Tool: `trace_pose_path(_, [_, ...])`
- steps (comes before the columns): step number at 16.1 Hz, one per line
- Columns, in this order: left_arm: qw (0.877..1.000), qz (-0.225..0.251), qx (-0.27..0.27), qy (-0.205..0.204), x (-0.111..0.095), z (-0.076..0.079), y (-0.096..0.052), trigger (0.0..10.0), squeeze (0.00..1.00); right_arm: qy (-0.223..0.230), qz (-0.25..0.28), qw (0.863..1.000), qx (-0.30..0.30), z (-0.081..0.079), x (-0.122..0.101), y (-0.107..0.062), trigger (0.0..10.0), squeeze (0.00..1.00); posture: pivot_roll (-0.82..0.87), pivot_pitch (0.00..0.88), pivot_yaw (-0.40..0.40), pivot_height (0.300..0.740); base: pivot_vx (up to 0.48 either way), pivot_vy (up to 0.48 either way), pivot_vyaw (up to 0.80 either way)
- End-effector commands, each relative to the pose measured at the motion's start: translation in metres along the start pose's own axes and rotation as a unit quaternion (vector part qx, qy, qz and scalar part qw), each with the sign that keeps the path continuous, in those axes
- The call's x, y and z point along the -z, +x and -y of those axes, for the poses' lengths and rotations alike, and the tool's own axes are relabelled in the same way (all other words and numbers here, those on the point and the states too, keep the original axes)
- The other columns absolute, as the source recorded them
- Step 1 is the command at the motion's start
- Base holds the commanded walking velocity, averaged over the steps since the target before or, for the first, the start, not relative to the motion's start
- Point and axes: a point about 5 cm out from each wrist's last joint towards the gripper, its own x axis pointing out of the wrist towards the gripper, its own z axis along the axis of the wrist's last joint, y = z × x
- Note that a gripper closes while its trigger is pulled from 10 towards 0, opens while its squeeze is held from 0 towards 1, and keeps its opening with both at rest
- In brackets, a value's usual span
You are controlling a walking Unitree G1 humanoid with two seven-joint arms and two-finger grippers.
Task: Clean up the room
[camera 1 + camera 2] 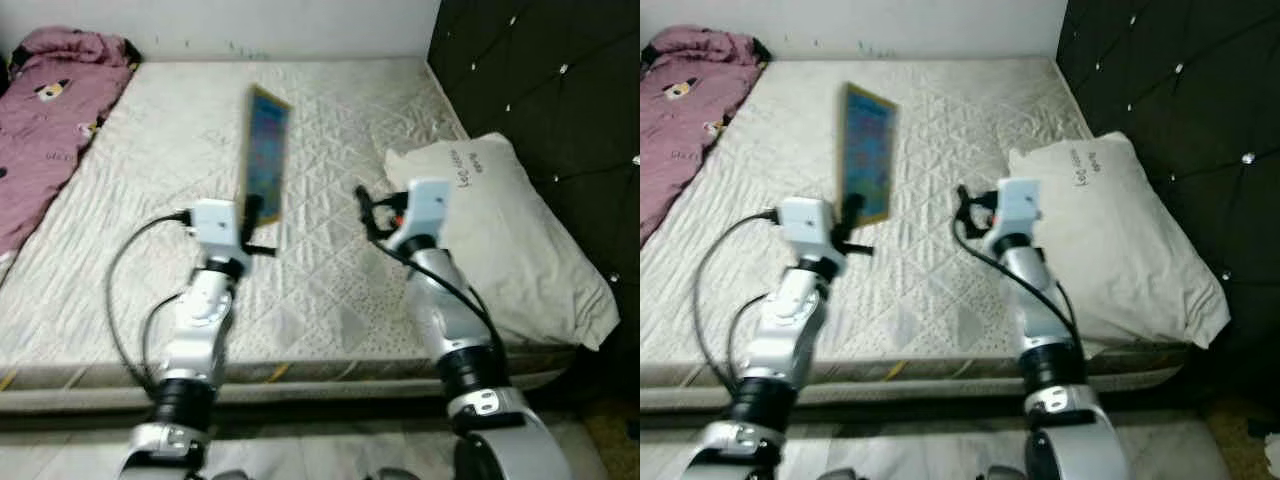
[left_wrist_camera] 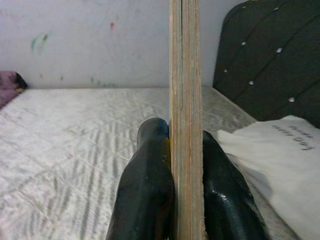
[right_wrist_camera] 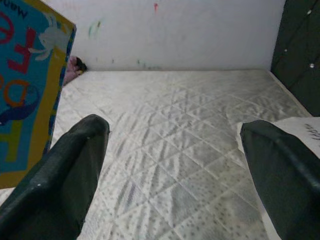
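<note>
A thin board book (image 1: 266, 155) with a blue cover and yellow border stands upright above the mattress (image 1: 150, 200), held at its lower edge by my left gripper (image 1: 256, 213). In the left wrist view the book's layered edge (image 2: 185, 115) is pinched between both black fingers (image 2: 147, 190). My right gripper (image 1: 368, 208) hovers over the mattress beside the white pillow (image 1: 510, 230), fingers (image 3: 65, 180) spread wide apart with nothing between them. The book's cover (image 3: 27, 85) appears off to the side in the right wrist view.
A pink blanket (image 1: 50, 120) lies bunched at the bed's far left. A black tufted headboard (image 1: 540, 90) stands along the right side. A white wall (image 1: 290, 25) runs behind the bed. The bed's front edge (image 1: 300, 370) is just before me.
</note>
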Motion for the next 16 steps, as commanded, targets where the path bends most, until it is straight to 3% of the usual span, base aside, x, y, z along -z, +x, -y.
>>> trace_pose_path(1, [0.999,0.033,0.020,-0.004,-0.013,0.011,0.005,10.0,0.00,-0.009,0.004,1.000,0.016,0.011,-0.003,-0.001,10.0,0.00,-0.14,0.000,0.016,0.740,0.296,0.000,0.00])
trace_pose_path(4, [0.999,0.033,0.019,0.000,-0.012,0.011,0.005,10.0,0.00,-0.008,0.003,1.000,0.017,0.011,-0.002,-0.001,10.0,0.00,-0.14,0.000,0.016,0.740,0.301,0.000,0.00])
trace_pose_path(8, [1.000,0.004,-0.012,-0.003,-0.005,0.008,0.004,10.0,0.00,-0.009,-0.002,1.000,0.024,0.015,0.001,-0.003,10.0,0.00,-0.14,0.000,0.017,0.740,0.000,0.000,0.00])
trace_pose_path(12, [1.000,-0.004,-0.018,-0.003,0.000,0.005,-0.004,10.0,0.00,-0.004,-0.013,0.999,0.037,0.020,0.009,-0.011,10.0,0.00,-0.14,0.000,0.022,0.740,0.000,0.000,-0.25])
trace_pose_path(16, [1.000,-0.003,-0.014,-0.005,-0.002,0.007,-0.001,10.0,0.00,-0.005,-0.017,0.999,0.039,0.019,0.012,-0.013,10.0,0.00,-0.15,0.000,0.021,0.740,0.000,-0.142,0.00])
